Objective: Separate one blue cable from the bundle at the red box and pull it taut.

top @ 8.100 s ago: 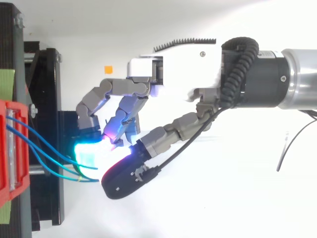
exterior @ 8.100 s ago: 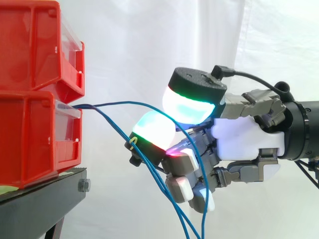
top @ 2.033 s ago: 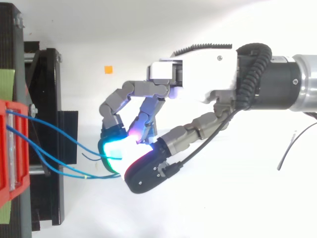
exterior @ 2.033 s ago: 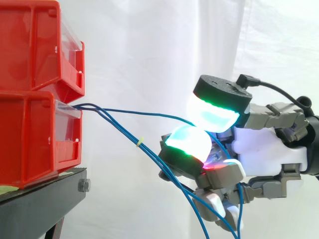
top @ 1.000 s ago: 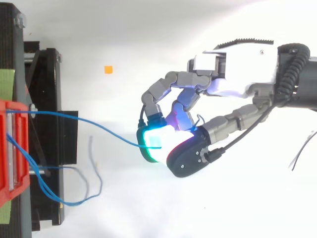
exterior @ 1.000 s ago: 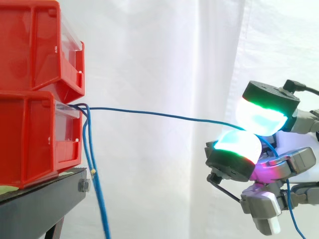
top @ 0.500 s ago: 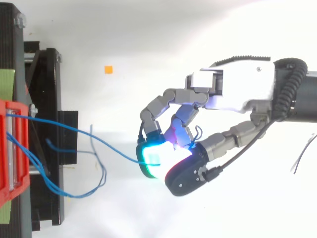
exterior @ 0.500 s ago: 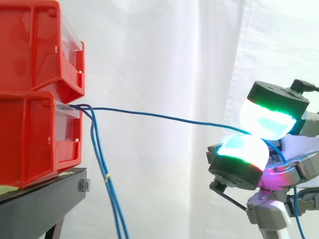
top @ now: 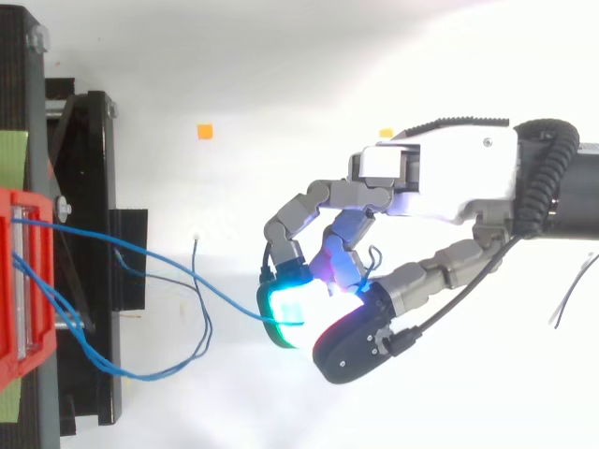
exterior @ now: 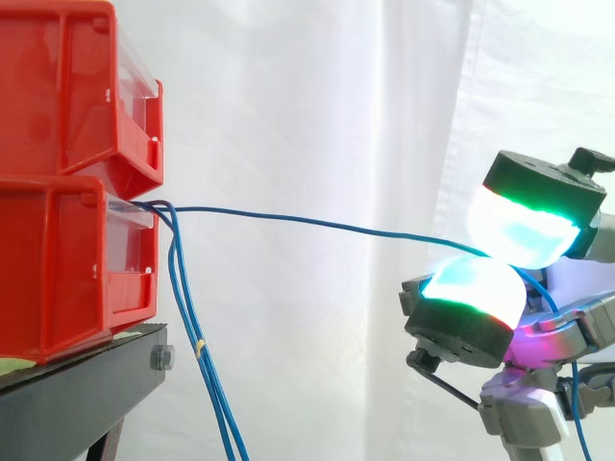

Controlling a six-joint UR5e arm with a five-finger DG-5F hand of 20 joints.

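- Side view: one blue cable (exterior: 317, 225) is seen pinched between the glowing pads (exterior: 524, 229) of the hand (top: 449, 178), whose fingers are curled round it.
- The cable is stretched from the lower red box (exterior: 67, 259) across to the hand, which is held well apart from the box; only a slight sag is left.
- Two seconds ago the whole bundle was drawn toward the hand. The other cables (exterior: 192, 327) have since been let go and now hang beside the black stand (exterior: 77, 394).
- Separation is judged done; a little slack remains to be taken up.
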